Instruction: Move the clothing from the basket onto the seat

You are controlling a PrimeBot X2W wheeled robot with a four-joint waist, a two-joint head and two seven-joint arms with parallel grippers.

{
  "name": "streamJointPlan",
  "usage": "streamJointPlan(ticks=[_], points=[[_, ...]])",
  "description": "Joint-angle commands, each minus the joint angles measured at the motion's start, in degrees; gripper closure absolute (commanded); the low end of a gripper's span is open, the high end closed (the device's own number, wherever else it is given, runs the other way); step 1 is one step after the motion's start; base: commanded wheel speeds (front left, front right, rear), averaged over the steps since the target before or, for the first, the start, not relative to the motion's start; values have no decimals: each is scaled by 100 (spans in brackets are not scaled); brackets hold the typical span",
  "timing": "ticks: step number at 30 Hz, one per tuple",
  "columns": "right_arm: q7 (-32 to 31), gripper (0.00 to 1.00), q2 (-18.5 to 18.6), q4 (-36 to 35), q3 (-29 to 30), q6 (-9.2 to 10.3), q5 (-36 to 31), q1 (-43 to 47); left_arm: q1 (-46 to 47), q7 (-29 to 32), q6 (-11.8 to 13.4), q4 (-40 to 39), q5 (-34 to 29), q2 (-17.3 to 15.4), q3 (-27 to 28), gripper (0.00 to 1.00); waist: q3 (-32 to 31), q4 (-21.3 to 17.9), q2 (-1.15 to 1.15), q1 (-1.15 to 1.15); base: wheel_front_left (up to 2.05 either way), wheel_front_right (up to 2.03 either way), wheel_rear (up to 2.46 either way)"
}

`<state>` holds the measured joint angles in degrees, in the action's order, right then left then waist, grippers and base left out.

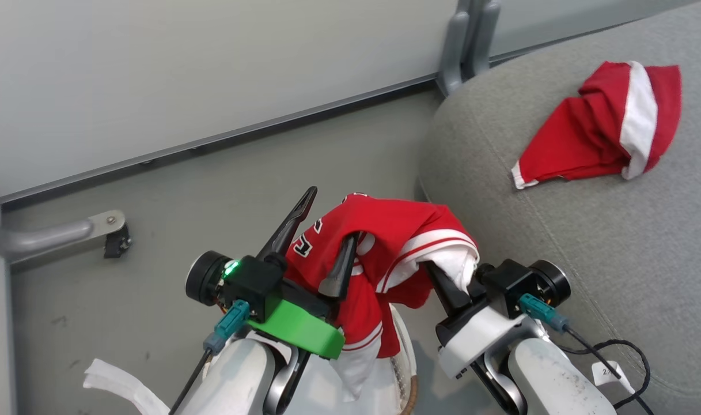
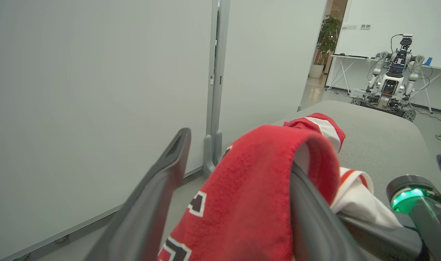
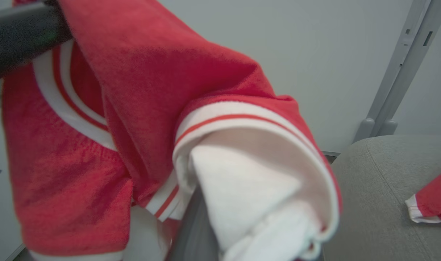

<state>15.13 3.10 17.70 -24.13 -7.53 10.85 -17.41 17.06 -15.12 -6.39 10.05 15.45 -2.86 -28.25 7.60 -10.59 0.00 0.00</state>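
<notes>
My left hand [image 1: 332, 216] gapes, the jersey [image 1: 396, 230] draped over one finger [image 1: 341, 265], hanging over the basket [image 1: 409, 392]; my right hand [image 1: 445, 285] pinches its trim. The striped piece [image 1: 603, 127] lies on the seat [image 1: 586, 242].

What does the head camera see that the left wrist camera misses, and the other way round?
The head view adds the basket rim at the bottom edge, a white cloth strip at lower left and a black cable at lower right. The left wrist view adds another robot, a potted plant and a white table in the far room. Both show the red jersey draped over one finger of the open left gripper, the grey seat, and the striped red piece lying on it.
</notes>
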Motion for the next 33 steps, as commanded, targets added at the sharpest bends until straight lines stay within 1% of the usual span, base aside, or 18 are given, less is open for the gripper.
streamJointPlan(ticks=[1,7,13,17,21,25,29,33], points=[[1,100,7,-60,36,8,4,74,-71,-4,-23,41,-70,-9,32,0,65,-696,0,0,0,0,0],[1,100,-12,-310,259,8,15,188,-114,-4,-79,183,-176,-12,114,0,155,-1422,0,0,0,0,0],[0,100,-18,-771,582,8,164,281,-140,-4,-105,306,-299,-14,174,0,231,-1992,0,0,0,0,0],[1,100,-9,-1217,1113,8,170,347,-41,-4,-116,415,-324,-15,23,0,328,-2082,0,0,0,0,0],[1,100,-17,-1698,1793,7,167,400,105,-4,-114,545,-210,-72,-193,0,411,-2117,0,0,0,0,0],[1,100,-14,-1968,2211,8,54,329,198,-4,-115,596,-127,-127,-324,0,469,-2131,0,0,0,0,0],[1,100,-1,-2123,2385,7,-224,68,294,-4,-115,582,-71,-169,-403,0,590,-2139,0,0,0,0,0],[1,100,406,-2079,2283,8,-412,-474,378,-4,-116,458,-70,-232,-417,0,771,-2136,0,0,0,0,0]])
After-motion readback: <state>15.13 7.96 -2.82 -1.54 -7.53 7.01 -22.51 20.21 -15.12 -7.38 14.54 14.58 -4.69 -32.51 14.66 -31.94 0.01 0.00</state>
